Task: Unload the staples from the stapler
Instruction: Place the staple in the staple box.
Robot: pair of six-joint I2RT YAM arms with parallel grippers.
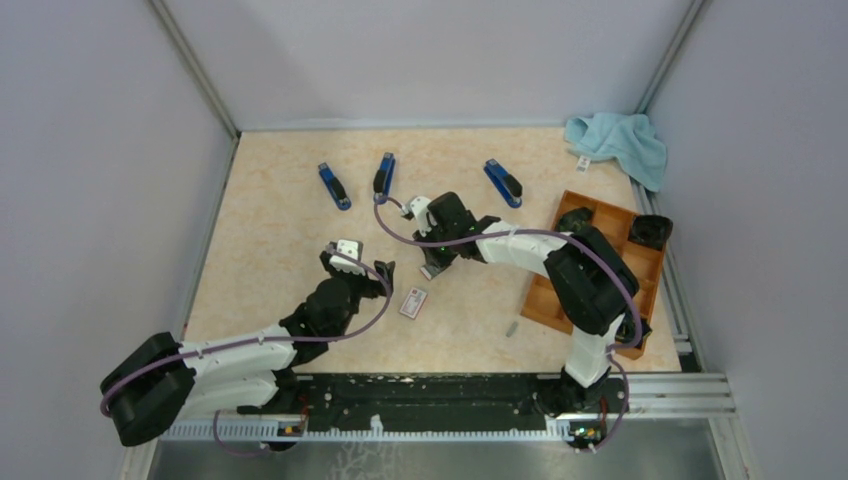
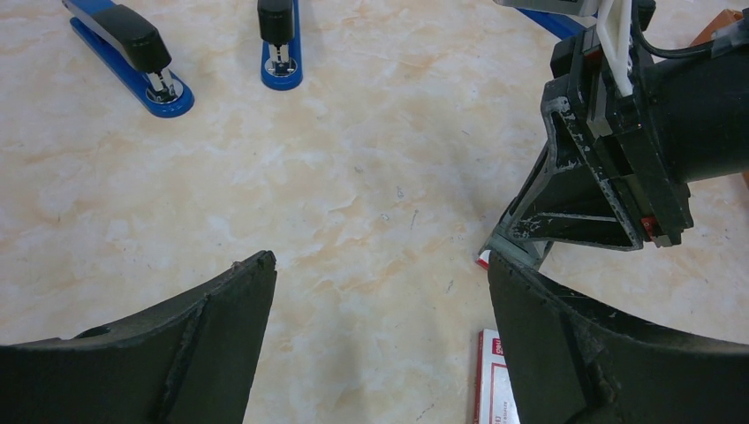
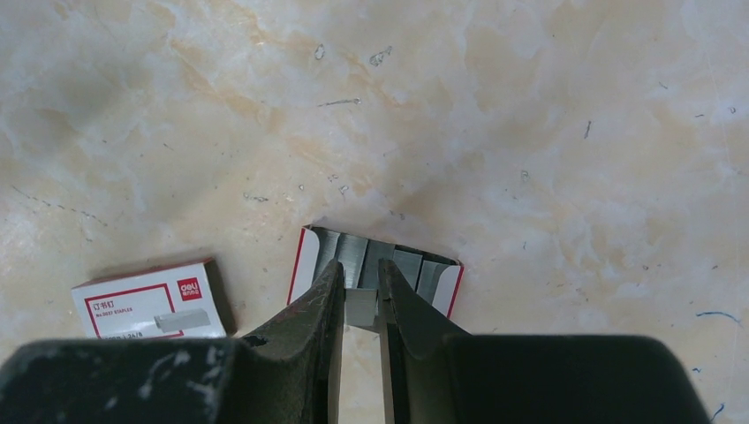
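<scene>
**While the left gripper gapes, the right one pinches at a tray of staples**

Seen from the top camera, with the table's (image 1: 280, 230) middle as the dial's centre, three blue staplers lie in a far row. The left stapler (image 1: 335, 186) is at 10 o'clock, the middle stapler (image 1: 385, 172) at 11 and the right stapler (image 1: 504, 183) at 1. All three are closed and well apart from both grippers.

One left gripper (image 1: 358, 262) hovers near the centre with its fingers spread wide and nothing between them. One right gripper (image 3: 359, 269) points down just beside it, toward 3 o'clock. Its fingers stand narrow, with one pale grey staple strip (image 3: 360, 307) between them, and they appear closed on it.

That strip sticks out of one open staple tray (image 3: 298, 256), white with red edges. More grey strips lie side by side in it, but their number is not clear. One closed staple box (image 3: 146, 305), white with a red label, lies at 9 o'clock of the tray in the right wrist view, apart from it.

One small loose strip (image 1: 512, 328) rests on the table at 5 o'clock. One wooden organiser (image 1: 610, 212) sits at 3 o'clock, and one teal cloth (image 1: 620, 140) lies crumpled at 2 o'clock.
</scene>
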